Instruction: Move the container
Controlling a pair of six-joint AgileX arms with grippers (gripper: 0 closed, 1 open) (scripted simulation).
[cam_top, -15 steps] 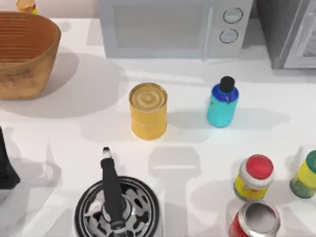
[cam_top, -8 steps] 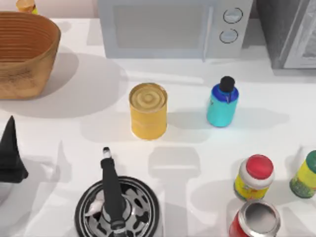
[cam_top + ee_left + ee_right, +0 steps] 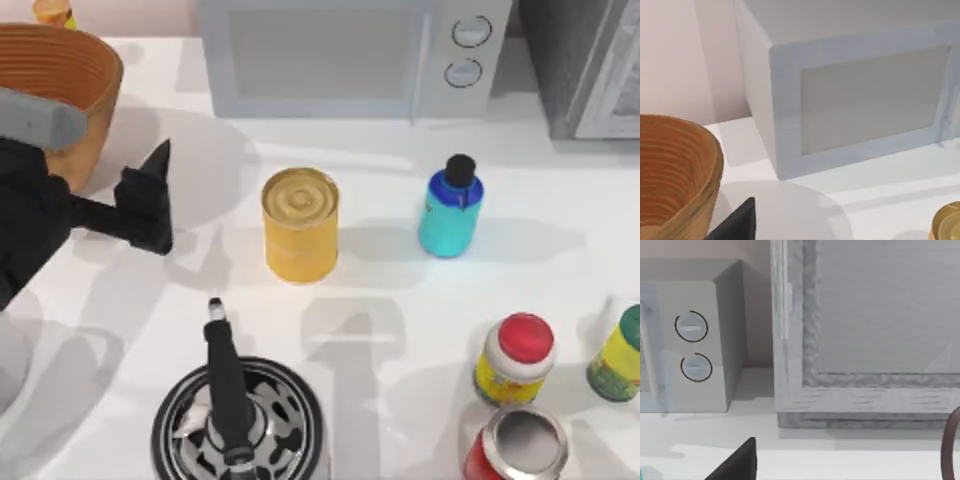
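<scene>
Left hand hovered well left of the yellow can, which blocked the straight path to the container; open desk lay behind the can.

One microwave. One wicker basket. One yellow tin can. One teal bottle, black cap. One red-lidded yellow jar. One green-lidded jar. One red can. One pan. One grey cabinet.
</scene>
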